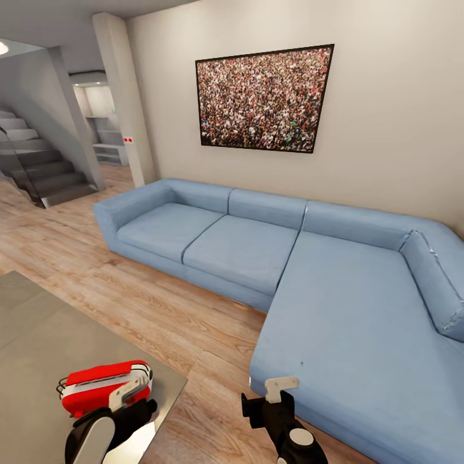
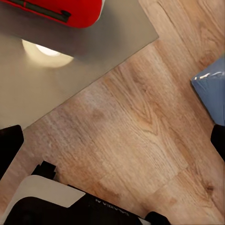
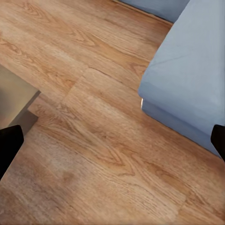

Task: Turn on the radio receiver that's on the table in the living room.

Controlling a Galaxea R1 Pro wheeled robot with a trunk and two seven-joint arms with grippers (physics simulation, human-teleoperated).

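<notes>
The radio [image 1: 103, 385] sits at lower left on the grey desk [image 1: 38, 335], near its corner. Our left end effector [image 1: 132, 403] hovers just beside it, spread wide; the right end effector [image 1: 274, 403] hangs over the floor [image 1: 161, 309], also wide. We judge the body still turning into position; the arms are held still.

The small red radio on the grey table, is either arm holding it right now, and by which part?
Nothing is held. The glossy red radio receiver rests on the shiny grey table; both wrist views show open jaws with only wood floor between them.
</notes>
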